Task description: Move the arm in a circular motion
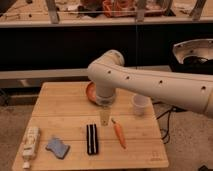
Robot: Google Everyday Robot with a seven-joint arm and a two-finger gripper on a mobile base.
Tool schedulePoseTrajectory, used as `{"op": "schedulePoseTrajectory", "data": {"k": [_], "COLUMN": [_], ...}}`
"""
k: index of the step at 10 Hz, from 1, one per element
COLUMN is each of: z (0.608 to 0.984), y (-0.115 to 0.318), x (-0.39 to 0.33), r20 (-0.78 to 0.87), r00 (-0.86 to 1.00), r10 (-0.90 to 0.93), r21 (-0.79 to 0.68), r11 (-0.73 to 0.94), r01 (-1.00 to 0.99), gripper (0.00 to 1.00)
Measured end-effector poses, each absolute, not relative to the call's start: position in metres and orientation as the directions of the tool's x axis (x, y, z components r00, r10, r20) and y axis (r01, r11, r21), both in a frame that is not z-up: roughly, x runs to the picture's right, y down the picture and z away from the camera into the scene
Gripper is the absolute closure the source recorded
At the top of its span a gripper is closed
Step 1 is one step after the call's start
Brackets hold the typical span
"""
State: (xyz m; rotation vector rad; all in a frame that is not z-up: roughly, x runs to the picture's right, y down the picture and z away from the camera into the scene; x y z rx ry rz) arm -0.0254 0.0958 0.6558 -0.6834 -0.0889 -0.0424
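Observation:
The cream-white arm (150,82) reaches in from the right, its thick segments and rounded joint hanging over the middle of the wooden table (65,107). Small dark dots run along its side. The gripper (104,116) is the small yellowish-tan tip pointing down well above the table, between the black bar (91,139) and the carrot (119,134). It holds nothing that I can see.
An orange bowl (90,93) sits behind the arm, partly hidden by it. A translucent cup (139,105) stands at the right. A white bottle (31,143) and a blue sponge (57,147) lie at the front left. Dark shelving runs behind the table.

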Motion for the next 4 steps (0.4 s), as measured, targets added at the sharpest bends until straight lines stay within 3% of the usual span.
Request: {"op": "schedulePoseTrajectory", "data": {"k": [4], "z": [0.686], "y": [0.055], "x": [-0.060], "r20": [0.189], "r00": [0.977], "r10": [-0.101], "r21": [-0.603], "r11": [0.773], "r01": [0.196], "gripper": [0.20]}}
